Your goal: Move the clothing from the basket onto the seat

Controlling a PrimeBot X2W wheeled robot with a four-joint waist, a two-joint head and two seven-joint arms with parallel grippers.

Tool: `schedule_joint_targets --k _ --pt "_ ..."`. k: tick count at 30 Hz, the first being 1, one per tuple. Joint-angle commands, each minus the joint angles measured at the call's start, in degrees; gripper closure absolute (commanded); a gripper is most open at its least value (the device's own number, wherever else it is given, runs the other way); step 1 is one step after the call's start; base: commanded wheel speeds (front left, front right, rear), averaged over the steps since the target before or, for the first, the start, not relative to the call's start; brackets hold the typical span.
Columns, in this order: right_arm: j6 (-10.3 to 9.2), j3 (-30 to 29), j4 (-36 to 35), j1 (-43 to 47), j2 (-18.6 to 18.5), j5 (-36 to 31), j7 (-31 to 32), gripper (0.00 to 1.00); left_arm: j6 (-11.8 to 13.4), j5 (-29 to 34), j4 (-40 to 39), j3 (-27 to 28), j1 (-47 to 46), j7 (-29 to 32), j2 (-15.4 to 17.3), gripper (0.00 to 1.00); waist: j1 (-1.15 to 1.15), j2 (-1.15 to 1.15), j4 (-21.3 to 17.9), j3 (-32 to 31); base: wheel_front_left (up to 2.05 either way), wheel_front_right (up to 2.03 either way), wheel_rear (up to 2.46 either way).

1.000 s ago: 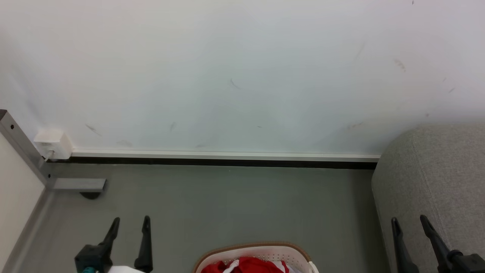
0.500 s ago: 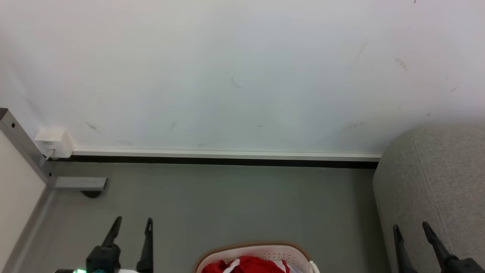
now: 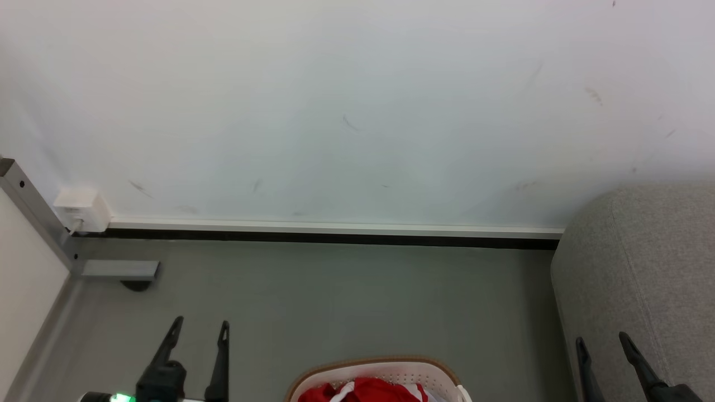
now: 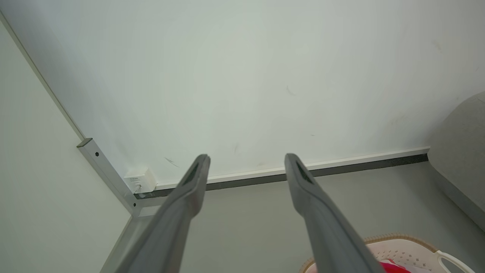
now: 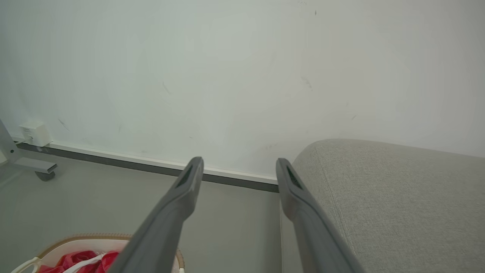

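Head view. The left pincer and the right pincer were both empty, their fingers spread apart. The red clothing lay inside the white basket, which sat on the grey floor between the two pincers. The grey seat stood at the right against the white wall, just behind the right pincer.

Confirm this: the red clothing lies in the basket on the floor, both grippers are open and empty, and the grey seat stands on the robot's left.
Wrong side: the seat stands on the robot's right, by the right gripper, as the head view shows. The clothing does lie in the basket, and the left gripper and right one are open and empty.
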Motion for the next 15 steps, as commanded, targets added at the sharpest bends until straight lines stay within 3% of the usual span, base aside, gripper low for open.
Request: schedule_joint_targets --k 1,15 --pt "0.04 -0.17 0.33 0.84 0.07 0.84 -0.23 0.00 -0.10 -0.11 -0.14 0.17 0.06 -0.04 0.18 0.00 0.00 0.00 -0.07 -0.03 0.00 0.00 0.00" --pt "0.04 0.29 1.24 1.14 0.56 7.10 -0.23 0.00 -1.18 -1.16 0.16 0.98 0.67 -0.04 -0.61 0.00 0.00 0.00 -0.08 -0.15 0.00 0.00 0.00"
